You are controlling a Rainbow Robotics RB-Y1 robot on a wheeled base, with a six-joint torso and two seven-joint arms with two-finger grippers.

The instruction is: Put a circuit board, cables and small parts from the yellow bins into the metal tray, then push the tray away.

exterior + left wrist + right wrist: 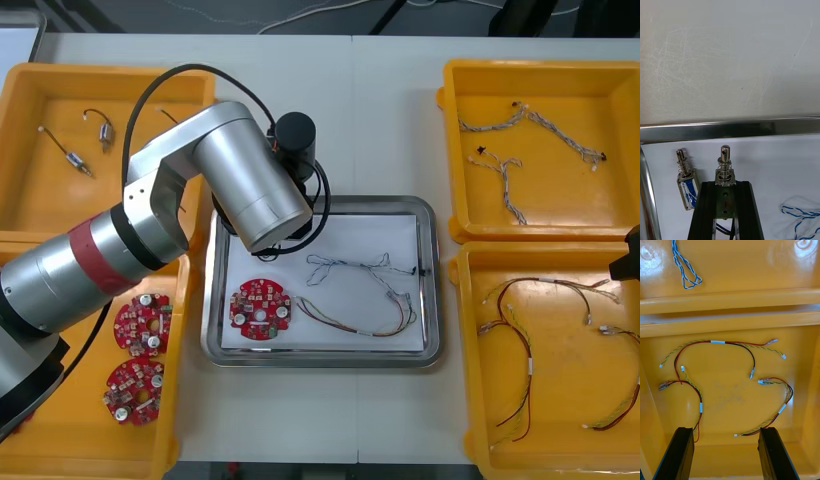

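While in the left claw, small metal part over tray.

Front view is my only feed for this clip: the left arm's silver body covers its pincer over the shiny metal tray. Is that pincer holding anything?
Observer: Yes. The left pincer is shut on a small metal part with a spring and pin, over the white lining of the metal tray.
Operator: Is any other part lying in the tray under the arm?
Observer: One. A second small metal part lies on the lining beside the held one, near the rim.
Operator: And the right pincer?
Observer: The right pincer is open above the yellow bin that holds the red and yellow cables.
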